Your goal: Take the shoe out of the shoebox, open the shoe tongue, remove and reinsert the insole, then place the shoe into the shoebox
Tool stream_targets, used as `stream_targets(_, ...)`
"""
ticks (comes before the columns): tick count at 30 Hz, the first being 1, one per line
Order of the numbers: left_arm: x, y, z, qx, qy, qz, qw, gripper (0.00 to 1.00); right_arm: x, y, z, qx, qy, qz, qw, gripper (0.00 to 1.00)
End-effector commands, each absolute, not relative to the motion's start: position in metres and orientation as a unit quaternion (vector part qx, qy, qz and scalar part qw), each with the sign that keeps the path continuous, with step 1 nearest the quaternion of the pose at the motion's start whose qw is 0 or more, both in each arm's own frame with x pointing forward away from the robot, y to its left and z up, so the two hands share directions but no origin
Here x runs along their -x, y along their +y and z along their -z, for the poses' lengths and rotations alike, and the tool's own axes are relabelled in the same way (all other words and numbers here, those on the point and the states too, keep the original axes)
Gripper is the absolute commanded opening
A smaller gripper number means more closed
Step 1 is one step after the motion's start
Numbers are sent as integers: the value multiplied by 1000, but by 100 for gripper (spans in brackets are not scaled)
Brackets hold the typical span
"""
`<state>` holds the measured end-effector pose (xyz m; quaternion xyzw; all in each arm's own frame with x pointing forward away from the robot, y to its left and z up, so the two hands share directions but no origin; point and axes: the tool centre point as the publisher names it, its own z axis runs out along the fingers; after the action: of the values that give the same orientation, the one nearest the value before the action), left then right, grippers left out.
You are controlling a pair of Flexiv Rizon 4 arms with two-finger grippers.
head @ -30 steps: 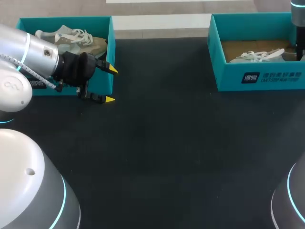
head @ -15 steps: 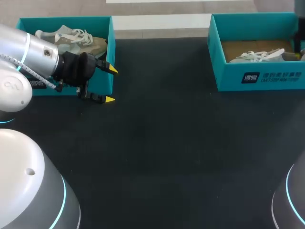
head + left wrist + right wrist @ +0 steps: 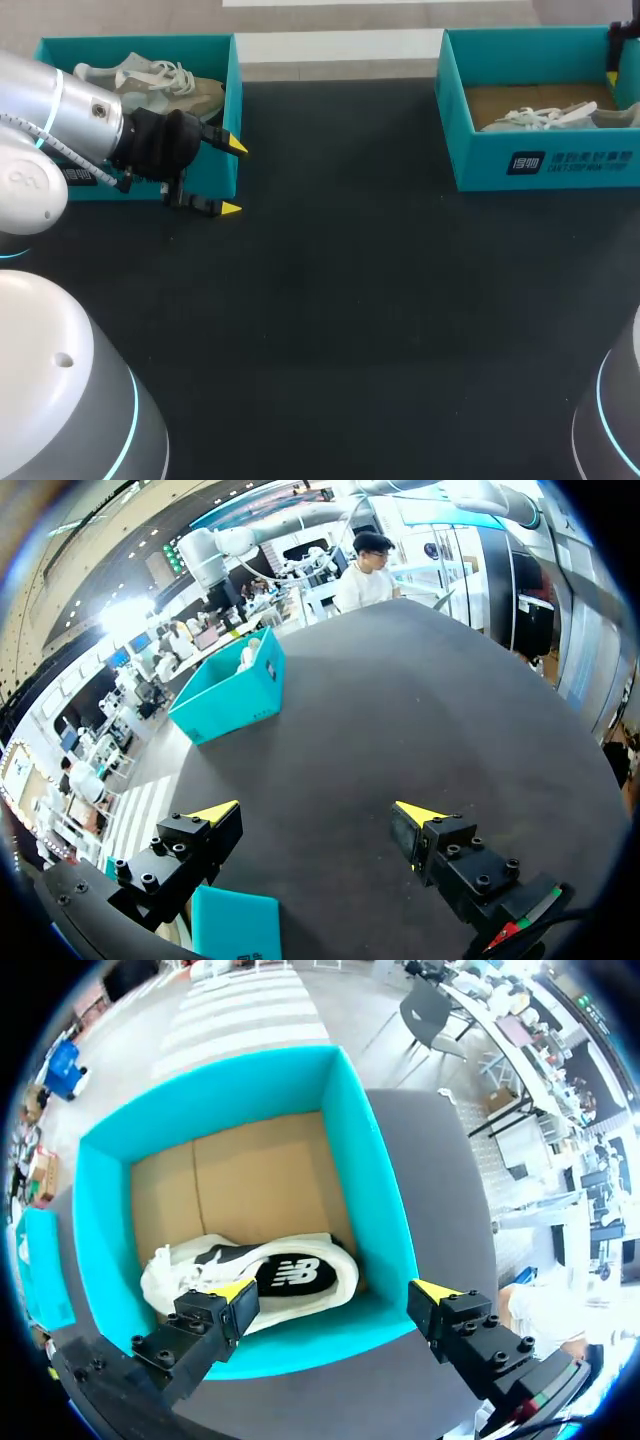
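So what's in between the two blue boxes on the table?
Nothing, just bare black table, as the head view shows. The left shoebox and the right shoebox stand far apart; only my left gripper sits at the left shoebox's edge, fingers open.

On the table (image 3: 350, 300), the left shoebox (image 3: 232, 110) sits at the far left corner with a shoe (image 3: 170, 85) inside. The right shoebox (image 3: 540, 165) sits at the far right corner and holds a second shoe (image 3: 545, 117). The left gripper (image 3: 233, 177) is at the left shoebox's near right corner, and the right gripper (image 3: 333, 1303) is above the right shoebox.

There are two teal shoeboxes (image 3: 130, 45) (image 3: 480, 160) and two pale shoes (image 3: 190, 92) (image 3: 540, 118), one in each.
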<state>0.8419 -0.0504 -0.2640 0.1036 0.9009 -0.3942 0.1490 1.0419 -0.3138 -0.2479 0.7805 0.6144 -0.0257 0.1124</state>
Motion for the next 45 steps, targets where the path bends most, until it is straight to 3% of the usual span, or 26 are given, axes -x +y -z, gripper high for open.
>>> stream_targets(1,-841,-51,263,-103,902,392,149,100,-1028,-303,224,-774,620,-3,130,100)
stream_targets(7,-841,-51,263,-103,902,392,149,100,-1015,-287,194,-769,625,-3,131,100)
stream_targets(21,-841,-51,263,-103,902,392,149,100,-1015,-287,194,-769,625,-3,131,100)
stream_targets(29,-841,-51,263,-103,902,392,149,100,-967,-246,208,-742,665,0,85,100)
stream_targets(45,-902,-9,244,-403,859,272,160,100,-925,-233,222,-729,682,1,61,100)
